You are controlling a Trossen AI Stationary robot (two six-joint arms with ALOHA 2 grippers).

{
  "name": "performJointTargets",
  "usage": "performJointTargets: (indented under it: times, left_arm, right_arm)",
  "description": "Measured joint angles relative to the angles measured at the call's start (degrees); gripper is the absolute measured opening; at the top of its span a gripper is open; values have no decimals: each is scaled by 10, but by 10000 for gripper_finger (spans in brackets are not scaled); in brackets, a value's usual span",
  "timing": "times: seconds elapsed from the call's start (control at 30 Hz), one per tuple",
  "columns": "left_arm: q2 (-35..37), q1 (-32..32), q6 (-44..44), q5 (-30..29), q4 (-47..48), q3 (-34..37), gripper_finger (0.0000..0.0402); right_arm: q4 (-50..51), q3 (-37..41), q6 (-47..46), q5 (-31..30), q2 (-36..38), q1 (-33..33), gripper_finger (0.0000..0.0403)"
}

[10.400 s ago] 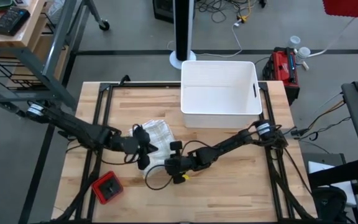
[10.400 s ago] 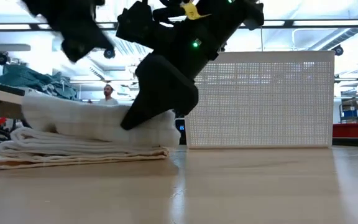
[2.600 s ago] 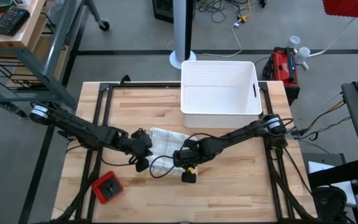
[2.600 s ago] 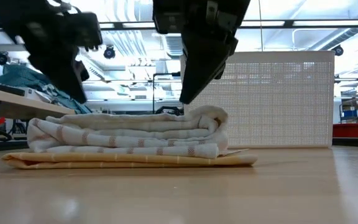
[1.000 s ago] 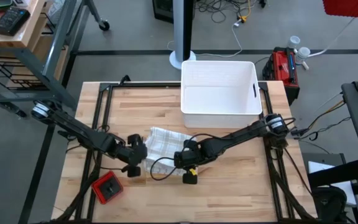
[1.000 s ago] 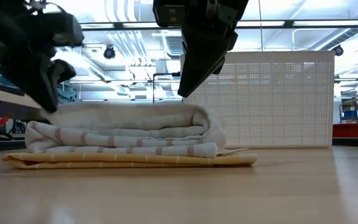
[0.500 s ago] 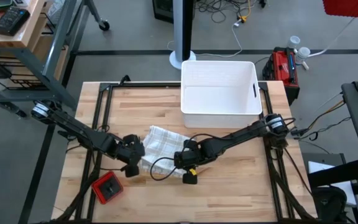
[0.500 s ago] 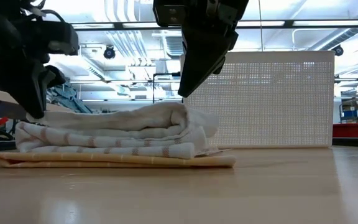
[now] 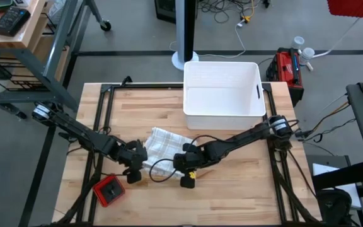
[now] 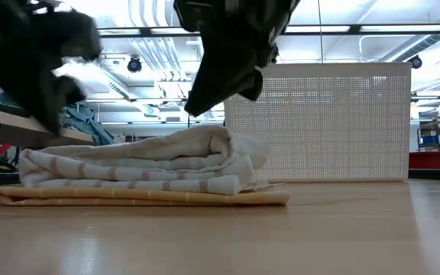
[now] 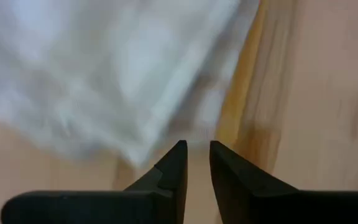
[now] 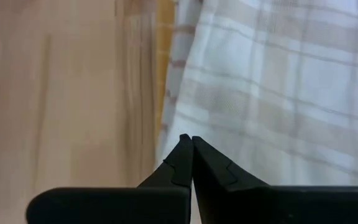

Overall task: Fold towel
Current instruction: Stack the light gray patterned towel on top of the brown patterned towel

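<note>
The folded towel [image 9: 164,142], white with pale brown stripes and a yellow edge at the bottom, lies flat on the wooden table [image 9: 244,189] in several layers [image 10: 143,168]. My left gripper [image 9: 137,169] stands by the towel's near left corner, its fingers [image 11: 197,152] a little open with nothing between them; the towel [image 11: 104,74] lies just beyond the fingertips. My right gripper [image 9: 178,165] hangs shut [image 12: 188,140] over the towel's near right part [image 12: 278,93]. In the low view it stands a little above the top fold [image 10: 193,107].
A white bin [image 9: 222,88] stands at the table's far edge, right of the middle, and shows behind the towel in the low view [image 10: 319,122]. A red and black object [image 9: 109,190] lies near the front left corner. A dark cable [image 9: 159,175] loops between the grippers.
The towel has slid a little toward the table's left edge while my left gripper was at its left end, and its top fold has bunched up higher. My left gripper has since turned and come off that end. My right gripper has tipped and swung a little leftward above the towel.
</note>
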State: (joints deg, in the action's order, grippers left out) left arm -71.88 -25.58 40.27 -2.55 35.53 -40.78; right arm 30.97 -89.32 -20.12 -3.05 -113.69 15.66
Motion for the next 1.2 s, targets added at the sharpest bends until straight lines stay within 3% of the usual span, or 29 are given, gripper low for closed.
performJointTargets:
  times: [0.2, 0.3, 0.43, 0.7, 0.87, 0.93, 1.0, 1.13, 1.2]
  left_arm:
    - [-1, 3, -83, -182, -71, -3, 51]
    - [-11, 12, -114, -213, -70, 4, 42]
    - [-25, 20, -98, -185, -50, 30, 37]
    - [-26, 14, -31, 3, -56, 52, 37]
    - [-17, 11, -73, 12, -46, 26, 37]
    - [-13, 13, -110, -22, -46, 11, 36]
    - [-9, 14, -147, -93, -51, -7, 36]
    - [-11, 25, -228, -268, -99, -24, 36]
    - [-17, 47, -269, -290, -134, -23, 36]
  right_arm:
    - [-81, 60, -48, 0, 0, -3, 0]
    - [-85, 85, -70, 1, -1, -4, 0]
    - [-68, 113, -88, 13, -1, -4, 0]
    - [6, 130, -66, 35, 16, -2, 0]
    - [54, 127, -56, 36, 52, -2, 0]
    - [49, 123, -58, 33, 74, -1, 0]
    - [42, 122, -58, 24, 95, 0, 0]
    - [25, 122, -73, -66, 111, -3, 0]
    - [14, 122, -86, -109, 111, -11, 0]
